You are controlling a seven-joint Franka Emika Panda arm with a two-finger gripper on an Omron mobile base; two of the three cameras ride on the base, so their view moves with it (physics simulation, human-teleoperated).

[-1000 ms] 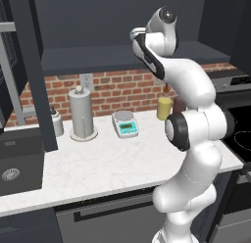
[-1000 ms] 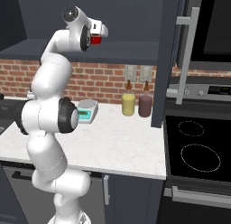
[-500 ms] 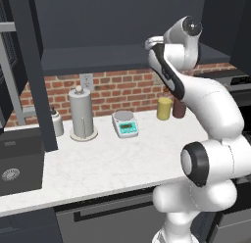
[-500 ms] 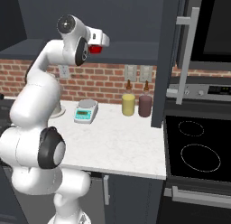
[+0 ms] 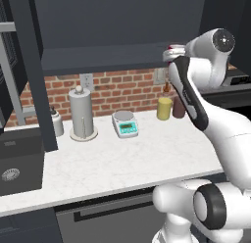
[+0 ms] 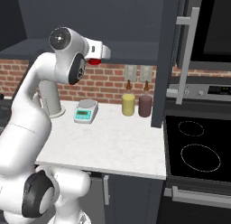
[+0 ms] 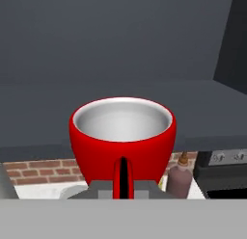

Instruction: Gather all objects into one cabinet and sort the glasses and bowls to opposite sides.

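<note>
The arm was mid-carry, bringing the red cup (image 7: 123, 137) away from the open cabinet (image 5: 112, 36). The fingers (image 7: 123, 182) pinched the cup's handle, holding it upright just at the front edge of the shelf (image 7: 58, 117), level with it. The cup was empty, white inside. The stretch of shelf ahead looked bare. Next, I judged, it needed to carry the cup on down, away from the shelf, towards the counter. A yellow canister (image 6: 128, 104) and a maroon one (image 6: 145, 105) stood on the tabletop (image 6: 113, 142) below.
</note>
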